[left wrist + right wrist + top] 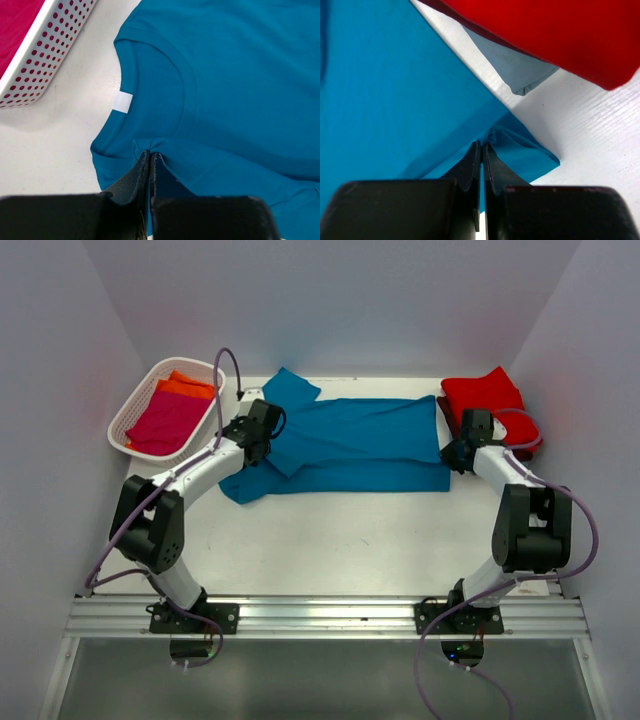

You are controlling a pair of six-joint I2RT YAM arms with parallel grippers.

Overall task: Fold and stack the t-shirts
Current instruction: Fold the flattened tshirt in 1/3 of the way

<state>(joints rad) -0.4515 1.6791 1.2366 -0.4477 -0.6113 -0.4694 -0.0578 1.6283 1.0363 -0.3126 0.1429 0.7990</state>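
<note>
A teal blue t-shirt (350,445) lies spread across the middle of the table, collar to the left, hem to the right. My left gripper (262,430) is shut on a pinch of the teal shirt (210,75) just below the collar, near the white label (122,102). My right gripper (462,452) is shut on the teal shirt's hem corner (520,150). A red t-shirt (485,400) lies folded at the back right on a stack with a maroon one (527,445) and a light blue one (515,65) under it.
A white lattice basket (135,410) at the back left holds a magenta t-shirt (165,422) and an orange one (185,386); its wall shows in the left wrist view (45,55). White walls close in the table on three sides.
</note>
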